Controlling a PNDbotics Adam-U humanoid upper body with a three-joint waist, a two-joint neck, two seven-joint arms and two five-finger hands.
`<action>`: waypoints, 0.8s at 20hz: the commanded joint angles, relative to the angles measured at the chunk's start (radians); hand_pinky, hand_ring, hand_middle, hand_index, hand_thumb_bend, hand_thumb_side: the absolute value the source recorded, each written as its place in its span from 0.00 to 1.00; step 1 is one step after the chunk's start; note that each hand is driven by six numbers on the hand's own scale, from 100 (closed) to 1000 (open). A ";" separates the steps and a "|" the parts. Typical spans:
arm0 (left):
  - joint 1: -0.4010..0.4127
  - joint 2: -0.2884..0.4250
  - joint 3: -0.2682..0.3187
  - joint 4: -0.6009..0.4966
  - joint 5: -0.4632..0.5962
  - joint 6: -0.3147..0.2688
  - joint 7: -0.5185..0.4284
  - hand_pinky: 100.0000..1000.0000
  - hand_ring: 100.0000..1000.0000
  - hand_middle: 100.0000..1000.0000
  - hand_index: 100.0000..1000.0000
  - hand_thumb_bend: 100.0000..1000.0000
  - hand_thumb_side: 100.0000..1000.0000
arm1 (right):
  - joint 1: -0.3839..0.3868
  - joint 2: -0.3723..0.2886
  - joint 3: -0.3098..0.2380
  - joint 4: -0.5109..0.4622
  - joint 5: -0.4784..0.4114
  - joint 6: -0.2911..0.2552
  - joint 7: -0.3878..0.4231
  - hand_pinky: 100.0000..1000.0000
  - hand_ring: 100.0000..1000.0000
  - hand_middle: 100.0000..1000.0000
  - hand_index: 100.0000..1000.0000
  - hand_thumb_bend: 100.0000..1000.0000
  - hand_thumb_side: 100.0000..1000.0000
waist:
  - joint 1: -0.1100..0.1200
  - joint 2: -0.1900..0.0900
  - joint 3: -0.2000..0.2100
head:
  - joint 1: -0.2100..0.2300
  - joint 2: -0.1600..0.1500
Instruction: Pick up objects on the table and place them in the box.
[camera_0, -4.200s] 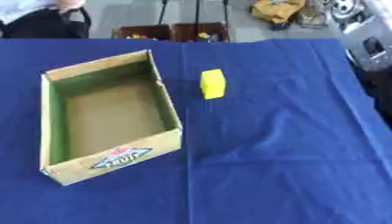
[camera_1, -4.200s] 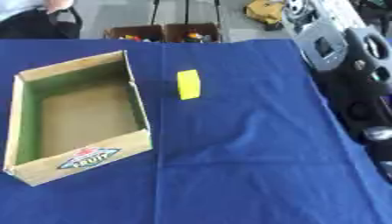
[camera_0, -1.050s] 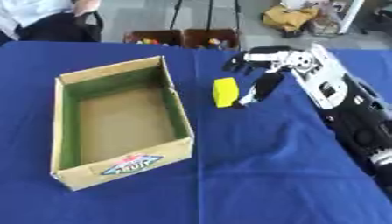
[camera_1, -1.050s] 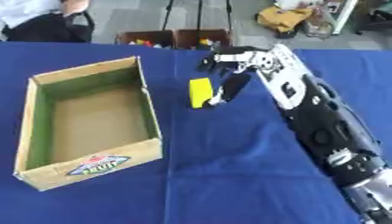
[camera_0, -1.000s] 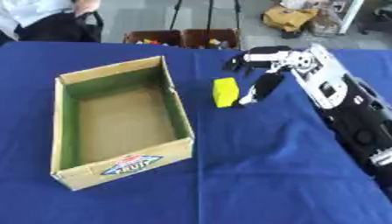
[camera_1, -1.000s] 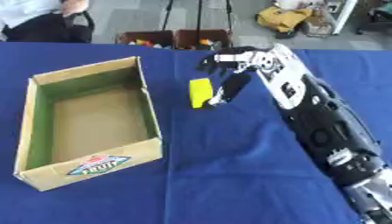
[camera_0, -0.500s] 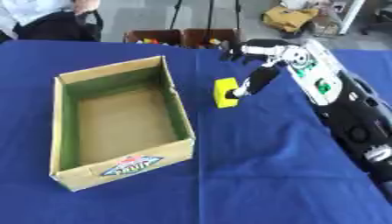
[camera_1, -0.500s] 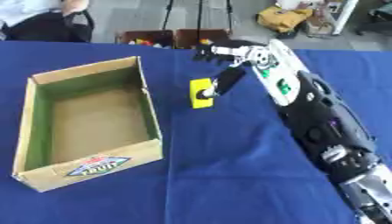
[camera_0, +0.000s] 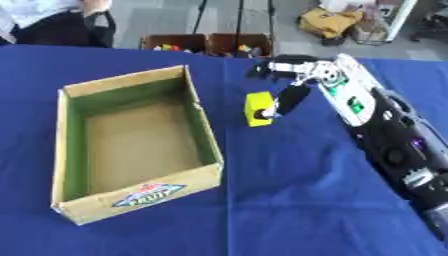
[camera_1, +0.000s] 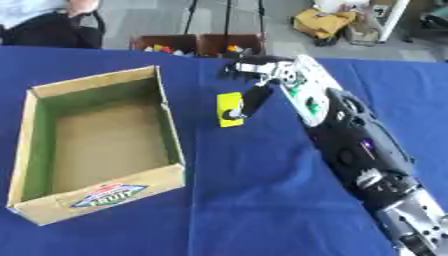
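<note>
A small yellow block (camera_0: 254, 102) stands on the blue tablecloth, just right of the open cardboard box (camera_0: 131, 80), which has green inner walls and a fruit label on its front. My right hand (camera_0: 306, 75) reaches in from the right, over and behind the block. Its dark thumb (camera_0: 282, 100) slants down and its tip touches the block's near face. Its fingers (camera_0: 267, 66) curve above the far side, with blue cloth showing between them and the block's top. The box holds nothing that I can see. My left hand shows in neither view.
My right forearm (camera_1: 350, 145) lies across the right half of the table. Past the far edge stand brown crates with coloured items (camera_0: 210, 44) and a yellow bag (camera_0: 328, 22) on the floor. Blue cloth (camera_0: 289, 210) spreads in front of the box.
My right arm came in from the right and reached the block. Over the last second the hand shifted left and its thumb moved across the block's near face. The block has stayed put.
</note>
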 joint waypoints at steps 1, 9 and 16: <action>-0.014 0.018 0.009 -0.015 0.006 0.001 -0.004 0.72 0.91 0.89 0.96 0.00 1.00 | -0.023 -0.017 -0.005 -0.012 -0.025 -0.007 0.029 0.83 0.91 0.89 0.92 0.37 0.16 | -0.014 -0.001 0.002 | 0.000 -0.003; -0.016 0.016 0.006 -0.015 0.008 0.002 -0.009 0.72 0.91 0.89 0.96 0.00 1.00 | -0.028 -0.020 -0.006 -0.011 -0.034 0.011 0.044 0.83 0.90 0.88 0.90 0.33 0.15 | -0.018 0.001 0.002 | -0.003 -0.012; -0.020 0.015 0.006 -0.015 0.010 0.000 -0.009 0.72 0.91 0.89 0.96 0.00 1.00 | -0.020 -0.018 -0.003 0.031 0.014 0.009 0.043 0.79 0.87 0.85 0.86 0.25 0.08 | -0.017 0.009 0.009 | -0.012 -0.019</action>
